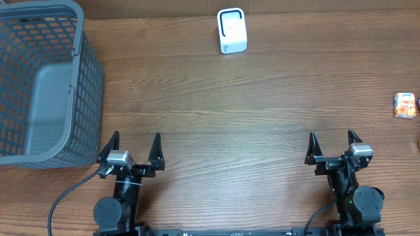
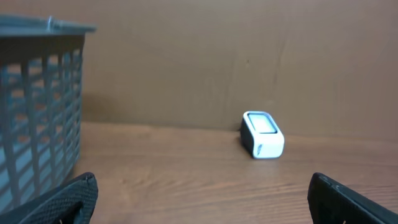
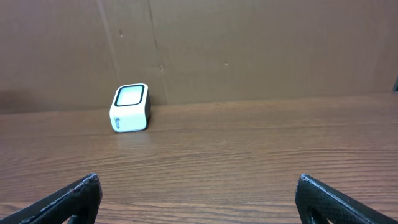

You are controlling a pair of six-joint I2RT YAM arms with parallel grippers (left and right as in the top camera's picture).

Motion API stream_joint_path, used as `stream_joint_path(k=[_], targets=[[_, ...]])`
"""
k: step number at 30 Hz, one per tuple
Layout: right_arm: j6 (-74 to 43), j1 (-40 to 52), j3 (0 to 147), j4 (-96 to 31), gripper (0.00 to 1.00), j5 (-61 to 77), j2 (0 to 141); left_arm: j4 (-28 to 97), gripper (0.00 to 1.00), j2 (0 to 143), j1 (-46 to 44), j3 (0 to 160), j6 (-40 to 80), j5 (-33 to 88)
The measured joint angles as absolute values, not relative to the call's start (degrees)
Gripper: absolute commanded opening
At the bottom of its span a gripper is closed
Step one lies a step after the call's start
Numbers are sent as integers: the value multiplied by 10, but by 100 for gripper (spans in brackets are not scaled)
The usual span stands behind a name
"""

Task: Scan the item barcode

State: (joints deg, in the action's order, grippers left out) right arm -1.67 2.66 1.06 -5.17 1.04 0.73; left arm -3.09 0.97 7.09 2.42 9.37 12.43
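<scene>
The item (image 1: 405, 105), a small orange and white packet, lies at the table's far right edge in the overhead view; neither wrist view shows it. A white barcode scanner (image 1: 231, 31) with a dark-framed window stands at the back centre, also seen as the scanner (image 2: 262, 134) in the left wrist view and the scanner (image 3: 130, 108) in the right wrist view. My left gripper (image 1: 134, 149) is moving, open, near the front left. My right gripper (image 1: 333, 144) hovers open near the front right, below and left of the item. Nothing lies between either pair of fingers.
A large grey plastic basket (image 1: 72, 98) stands at the left of the wooden table, just left of my left gripper; its latticed wall (image 2: 37, 112) fills the left of the left wrist view. A brown cardboard wall (image 3: 249, 50) backs the table.
</scene>
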Motion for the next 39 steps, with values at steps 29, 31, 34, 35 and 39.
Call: stream_joint_path(k=[29,31,34,35,39], targets=[[-17,27,11,-52,100,10,7,45,100,9,41,6,25,15],[-17,27,11,-52,100,10,7,45,100,9,41,6,21,8],[-17,27,11,-52,100,10,7,46,100,9,41,6,14,3],[-17,27,11,-52,100,10,7,46,99,9,41,6,13,1],[-17,27,11,-52,100,10,7,45,100,9,41,6,1,1]])
